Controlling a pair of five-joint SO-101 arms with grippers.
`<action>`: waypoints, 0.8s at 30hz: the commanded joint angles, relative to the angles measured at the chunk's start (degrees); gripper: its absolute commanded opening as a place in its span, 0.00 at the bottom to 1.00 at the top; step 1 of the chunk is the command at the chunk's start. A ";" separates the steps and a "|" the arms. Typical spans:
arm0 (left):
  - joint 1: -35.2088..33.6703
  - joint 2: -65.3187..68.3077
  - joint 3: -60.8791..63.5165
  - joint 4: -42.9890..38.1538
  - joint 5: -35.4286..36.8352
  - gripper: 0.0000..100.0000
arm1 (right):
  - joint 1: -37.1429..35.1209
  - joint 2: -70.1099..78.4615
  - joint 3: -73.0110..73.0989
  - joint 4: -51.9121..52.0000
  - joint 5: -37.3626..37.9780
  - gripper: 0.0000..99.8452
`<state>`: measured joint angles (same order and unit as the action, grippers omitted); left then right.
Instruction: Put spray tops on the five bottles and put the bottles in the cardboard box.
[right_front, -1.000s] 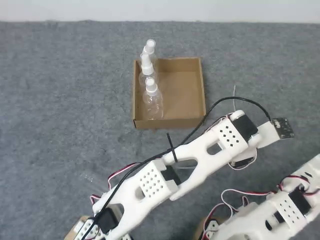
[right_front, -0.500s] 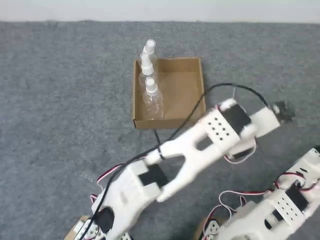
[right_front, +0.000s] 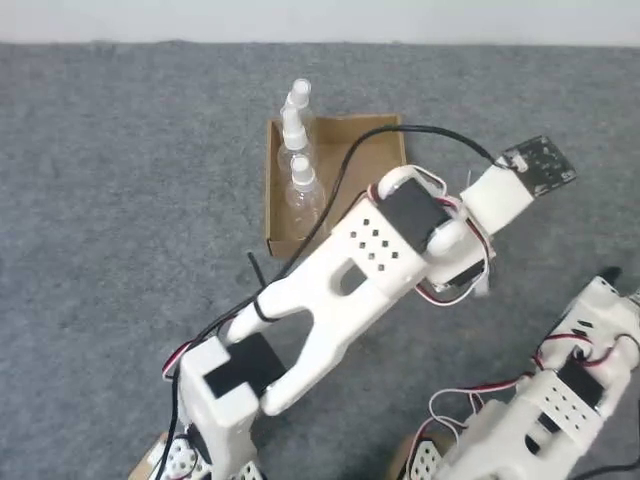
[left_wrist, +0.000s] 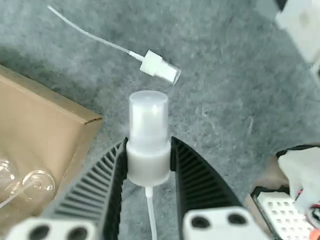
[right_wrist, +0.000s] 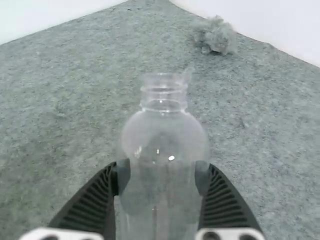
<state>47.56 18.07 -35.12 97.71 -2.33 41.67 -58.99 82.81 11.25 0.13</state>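
My left tool (left_wrist: 147, 155) is clamped on a spray top (left_wrist: 148, 120); my right tool (right_wrist: 160, 172) is closed round an uncapped bottle (right_wrist: 163, 130). Three capped bottles (right_front: 303, 190) stand at the 9 o'clock wall of the cardboard box (right_front: 340, 121).

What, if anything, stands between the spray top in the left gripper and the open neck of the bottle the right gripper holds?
Nothing visible does. The bottle in the right gripper has a bare, open neck with carpet beyond it, and the spray top in the left gripper hangs over carpet.
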 joint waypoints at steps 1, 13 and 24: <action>-0.26 -7.74 -0.57 -1.05 2.11 0.01 | -0.84 -2.59 -4.48 -0.66 0.44 0.06; -0.35 -27.25 1.27 0.79 2.20 0.01 | -11.30 -2.59 -23.12 21.85 0.18 0.06; -0.26 -43.69 16.66 -5.89 0.79 0.01 | -22.90 -5.41 -31.30 30.11 0.18 0.06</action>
<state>47.56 -17.80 -22.55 95.78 -0.57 22.33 -59.25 56.88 39.12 0.13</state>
